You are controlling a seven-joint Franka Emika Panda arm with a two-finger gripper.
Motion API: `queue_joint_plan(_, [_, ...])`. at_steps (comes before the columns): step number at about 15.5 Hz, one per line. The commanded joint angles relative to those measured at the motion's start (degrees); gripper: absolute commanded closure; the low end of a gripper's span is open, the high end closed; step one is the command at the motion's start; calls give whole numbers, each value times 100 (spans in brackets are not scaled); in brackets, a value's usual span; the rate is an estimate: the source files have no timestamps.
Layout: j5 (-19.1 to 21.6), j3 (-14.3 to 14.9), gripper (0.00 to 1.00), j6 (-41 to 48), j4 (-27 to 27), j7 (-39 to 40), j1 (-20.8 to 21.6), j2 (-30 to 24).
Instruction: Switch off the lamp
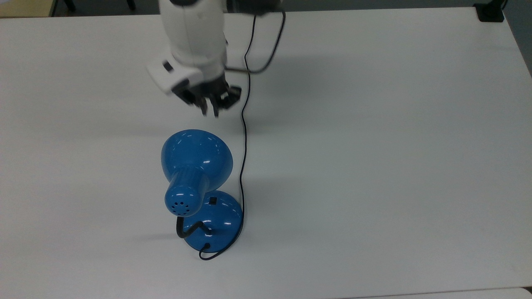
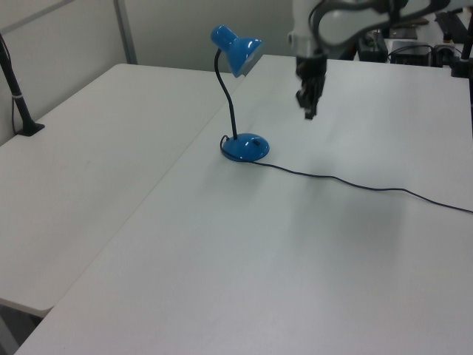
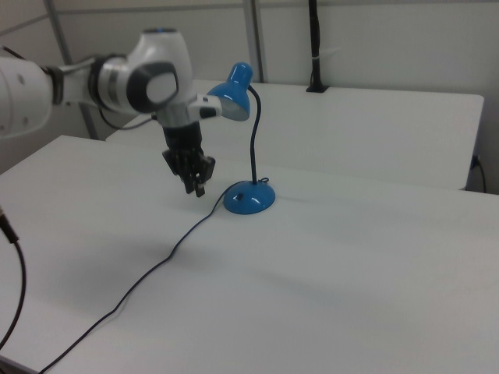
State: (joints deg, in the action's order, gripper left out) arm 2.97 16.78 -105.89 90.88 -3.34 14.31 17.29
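I see my gripper (image 1: 210,109) hanging above the table (image 1: 374,166), fingers narrow and empty, apart from the blue lamp (image 1: 195,174) mid-table.

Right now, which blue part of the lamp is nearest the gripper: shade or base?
The dome shade. In the top view it lies between the gripper and the round base.

The glossy blue dome-shaded desk lamp (image 1: 195,170) stands upright, well apart from the raised pincer (image 1: 210,109), its black switch (image 1: 213,201) on the round base.
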Motion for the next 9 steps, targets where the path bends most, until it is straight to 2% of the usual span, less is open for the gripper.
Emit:
queue_joint_plan(1, [-393, 194, 0, 858, 290, 359, 37, -761])
queue_joint_plan(4, [-411, 203, 0, 1087, 281, 483, -121, -1035])
queue_joint_plan(9, [-403, 185, 0, 1264, 175, 474, -209, -1052])
